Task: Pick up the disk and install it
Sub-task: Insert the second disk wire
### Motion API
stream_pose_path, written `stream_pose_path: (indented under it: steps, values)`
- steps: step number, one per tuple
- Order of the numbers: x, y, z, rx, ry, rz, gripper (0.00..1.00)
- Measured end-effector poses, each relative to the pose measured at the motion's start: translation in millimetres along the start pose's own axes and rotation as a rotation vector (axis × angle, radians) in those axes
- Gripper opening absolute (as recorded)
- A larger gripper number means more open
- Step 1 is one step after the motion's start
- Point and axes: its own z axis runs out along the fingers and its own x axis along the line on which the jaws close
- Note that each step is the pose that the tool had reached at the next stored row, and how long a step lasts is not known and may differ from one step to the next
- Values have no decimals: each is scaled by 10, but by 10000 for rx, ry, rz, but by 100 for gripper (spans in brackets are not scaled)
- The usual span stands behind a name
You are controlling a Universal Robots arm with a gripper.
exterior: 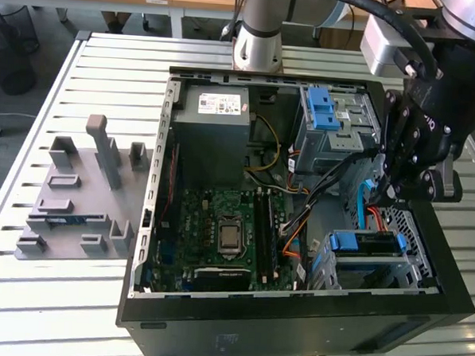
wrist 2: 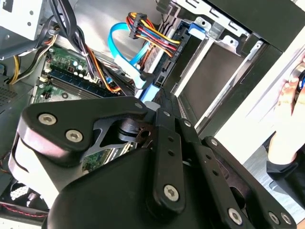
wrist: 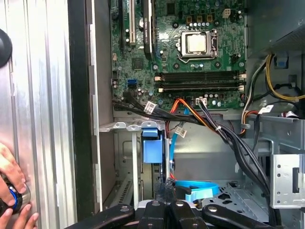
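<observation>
In the exterior view the disk [exterior: 365,244], edged by its blue carrier bracket, stands on edge in the lower drive bay at the right end of the open computer case [exterior: 294,309]. My black gripper [exterior: 392,188] hangs just above that bay, beside a blue data cable [exterior: 369,197]. In the first wrist view the blue bracket [wrist: 149,149] stands in the bay slot, a little beyond the gripper's links [wrist: 167,209]. The second wrist view shows the gripper [wrist 2: 151,98] from behind, reaching toward the bay wall with a pale blue part at its tip.
A grey drive cage with a blue handle [exterior: 325,111] sits behind the gripper, and the power supply [exterior: 216,121] and motherboard [exterior: 219,225] are to the exterior view's left. Cable bundles [wrist: 224,133] cross the bay. A grey fixture [exterior: 82,186] lies on the table. A person's hand [wrist: 9,191] rests outside the case.
</observation>
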Motion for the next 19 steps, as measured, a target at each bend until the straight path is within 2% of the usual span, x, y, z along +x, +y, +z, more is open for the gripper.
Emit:
stream_pose_path:
  steps: [3,5,7,10,15,19]
  values:
    - [-46,2,-18,6,109,-3,11]
    - [-89,5,-24,12,221,-6,11]
    - [-144,8,-27,20,362,-11,11]
    - [-215,11,-31,26,479,-16,11]
    - [-235,12,-32,28,501,-16,11]
    - [-289,15,-31,28,501,-16,11]
